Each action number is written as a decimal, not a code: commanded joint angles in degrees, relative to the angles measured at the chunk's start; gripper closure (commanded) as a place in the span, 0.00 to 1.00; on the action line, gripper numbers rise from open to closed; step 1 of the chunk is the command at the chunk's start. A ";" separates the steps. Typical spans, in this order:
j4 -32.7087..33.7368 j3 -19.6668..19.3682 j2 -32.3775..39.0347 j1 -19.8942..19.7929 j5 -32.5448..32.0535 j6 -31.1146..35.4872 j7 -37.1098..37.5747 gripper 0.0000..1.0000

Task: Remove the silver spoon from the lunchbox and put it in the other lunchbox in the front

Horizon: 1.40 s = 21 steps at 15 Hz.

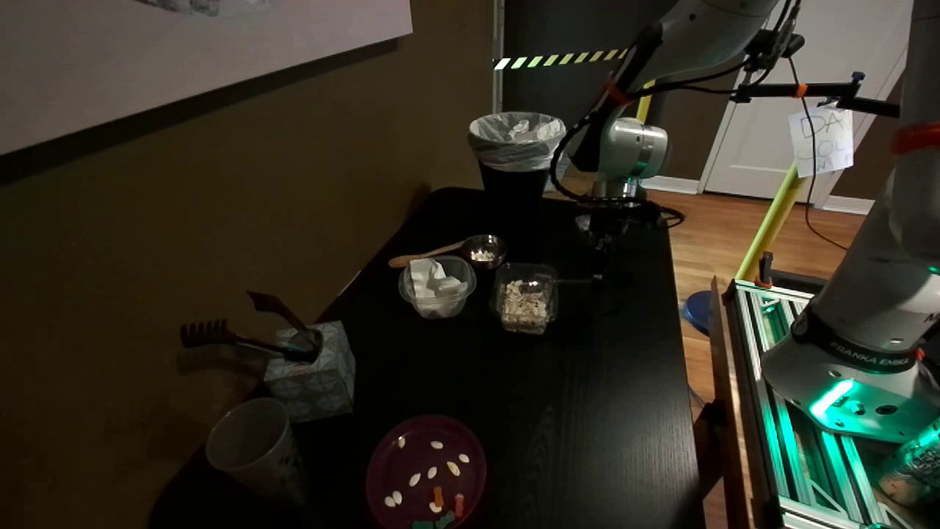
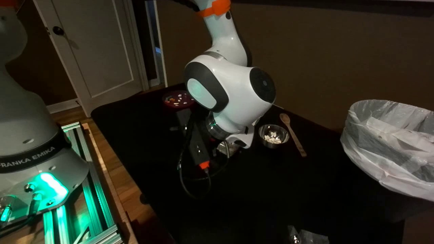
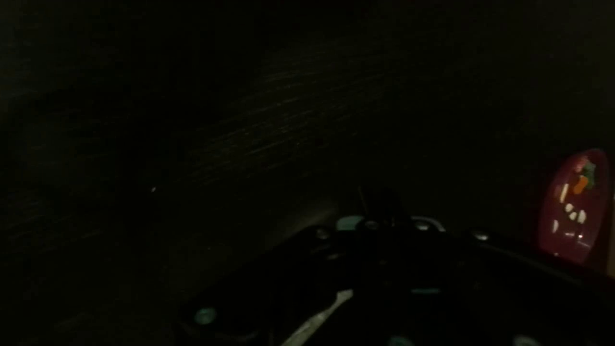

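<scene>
i'm guessing the gripper is pinching the silver spoon, jaws closed, so grabbing is looking done. the spoon is reaching to the lunchbox; i'm not seeing whether its tip is sitting inside. carrying it to the other lunchbox is waiting. i'm counting two lunchboxes, one silver spoon, one wooden spoon, one bowl, one plate, one cup.

"FRANKA EMIKA" on robot base, handwritten "DA" on paper sheet
</scene>
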 commanded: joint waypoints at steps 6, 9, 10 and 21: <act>8.22 0.12 3.07 -6.65 -2.50 -25.72 -3.43 0.99; 12.68 0.12 6.57 -8.75 0.66 -34.65 -2.83 0.99; 13.92 0.08 7.66 -9.14 1.58 -36.87 -2.22 0.99; 19.69 -1.57 14.29 -12.39 17.20 -47.54 0.97 0.99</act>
